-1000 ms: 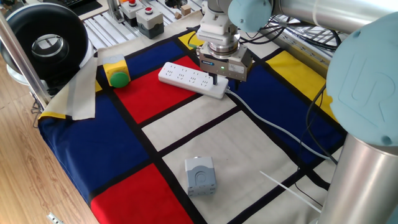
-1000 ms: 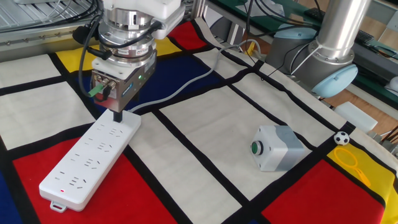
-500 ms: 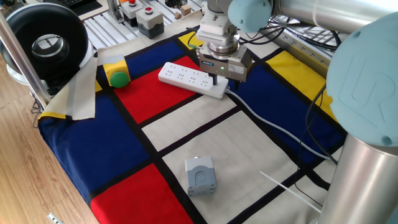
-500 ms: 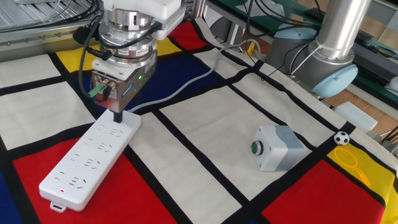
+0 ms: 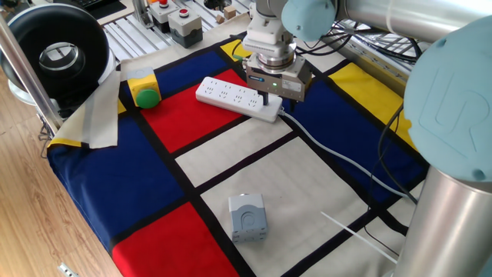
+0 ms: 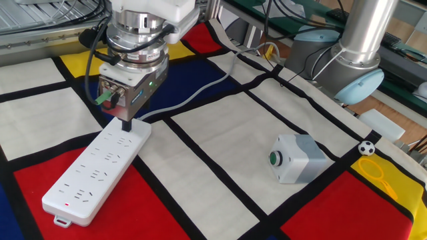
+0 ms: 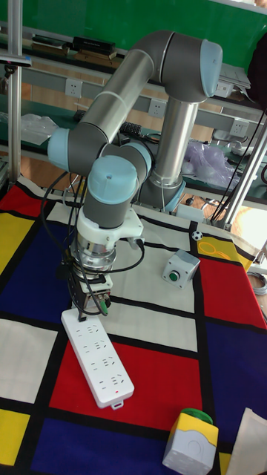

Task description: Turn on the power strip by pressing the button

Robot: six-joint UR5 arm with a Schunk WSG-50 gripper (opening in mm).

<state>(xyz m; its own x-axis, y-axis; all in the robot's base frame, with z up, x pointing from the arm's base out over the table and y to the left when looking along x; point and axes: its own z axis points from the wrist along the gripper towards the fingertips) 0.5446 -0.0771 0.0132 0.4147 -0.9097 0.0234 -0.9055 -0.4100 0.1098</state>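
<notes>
The white power strip (image 5: 237,98) (image 6: 93,177) (image 7: 99,359) lies flat on the red and white squares of the checked cloth. Its thin white cable (image 5: 338,158) runs off from the end under the arm. My gripper (image 5: 266,101) (image 6: 125,125) (image 7: 82,315) points straight down over that cable end. Its dark fingers are open, and one touches the strip's top face. The button is hidden beneath that finger. A small red dot (image 6: 67,205) shows near the strip's far end.
A grey cube box (image 6: 297,158) (image 5: 247,216) with a small green button stands on a white square. A green dome button in yellow housing (image 5: 144,92) (image 7: 189,438) sits near the strip's far end. Grey boxes with red buttons (image 5: 184,23) stand behind the cloth.
</notes>
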